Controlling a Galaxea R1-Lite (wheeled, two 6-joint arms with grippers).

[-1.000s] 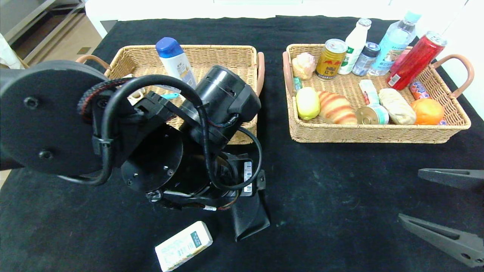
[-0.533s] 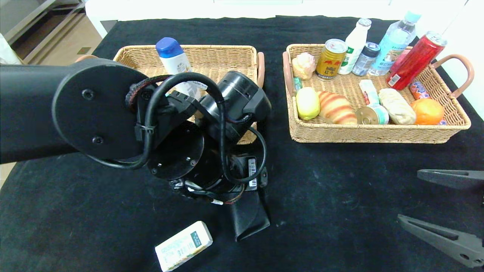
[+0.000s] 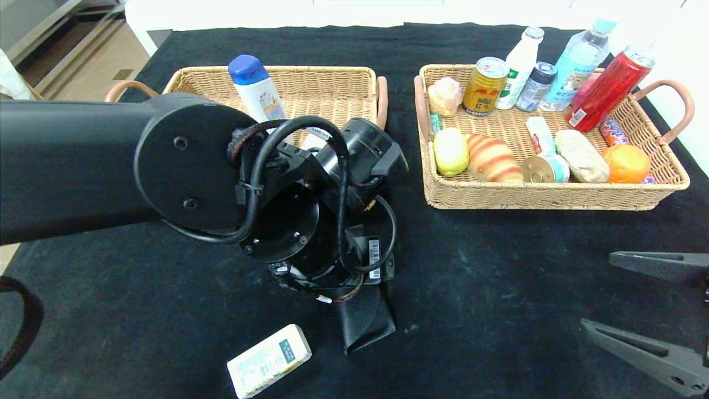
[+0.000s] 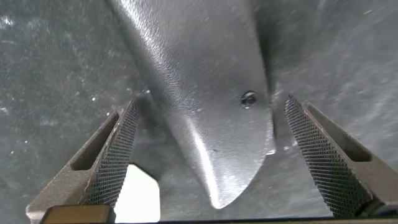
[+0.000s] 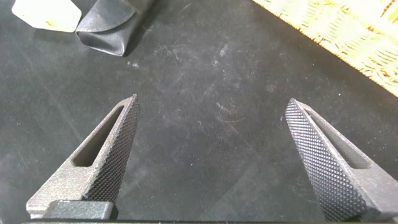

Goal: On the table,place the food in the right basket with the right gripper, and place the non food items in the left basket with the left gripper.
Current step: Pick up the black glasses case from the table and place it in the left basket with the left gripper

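While the left pincer (image 4: 205, 158) is hanging over the flat black leather glasses case with its snap flap (image 4: 205, 106), its two ribbed fingers are standing spread wide on either side of the case, apart from it and gripping nothing. In the head view the case (image 3: 365, 327) is lying on the black-covered bench (image 3: 498, 288) in front of the two baskets, mostly hidden under the left arm, with the small white rectangular carton with a green label (image 3: 270, 360) just beside it.

To do this pick well, the pincer should probably be coming straight down with the case centred between the fingers, closing across its narrow width, not along its length. Since the case is flat and smooth, a low grip looks safest, and the near finger should be kept from catching the carton.

The white shampoo bottle with a blue cap (image 3: 256, 88) is already standing in the left shallow tan wicker basket (image 3: 332, 75). The pale yellow lemon (image 3: 451, 151) and golden-brown striped croissant (image 3: 492, 158) are sitting in the right wicker basket (image 3: 554, 197).

The right pincer (image 5: 208, 158) is waiting low over the bare bench near that basket, fingers spread and empty.
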